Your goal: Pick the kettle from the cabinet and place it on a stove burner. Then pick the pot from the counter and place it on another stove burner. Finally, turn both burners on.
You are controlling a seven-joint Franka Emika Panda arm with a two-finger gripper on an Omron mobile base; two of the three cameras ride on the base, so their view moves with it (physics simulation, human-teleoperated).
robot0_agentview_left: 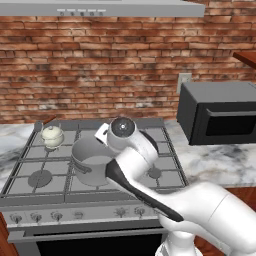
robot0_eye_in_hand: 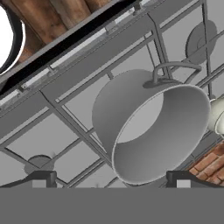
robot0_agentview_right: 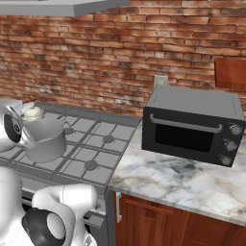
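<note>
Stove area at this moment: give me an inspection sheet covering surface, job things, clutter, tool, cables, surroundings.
Surface: silver cooktop with grey grates, set in a white marble counter.
Job things: kettle on the back-left burner; pot upright on a middle burner, apparently empty. Knob row at the front; no flames seen.
Clutter: nothing seen.
Tool: tool open, above the pot's rim, holding nothing.
Cables: nothing seen.
Surroundings: brick wall, black oven on the counter, hood overhead, wall outlet.

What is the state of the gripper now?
Gripper: open, holding nothing; the pot stands free on the stove below it.
</note>
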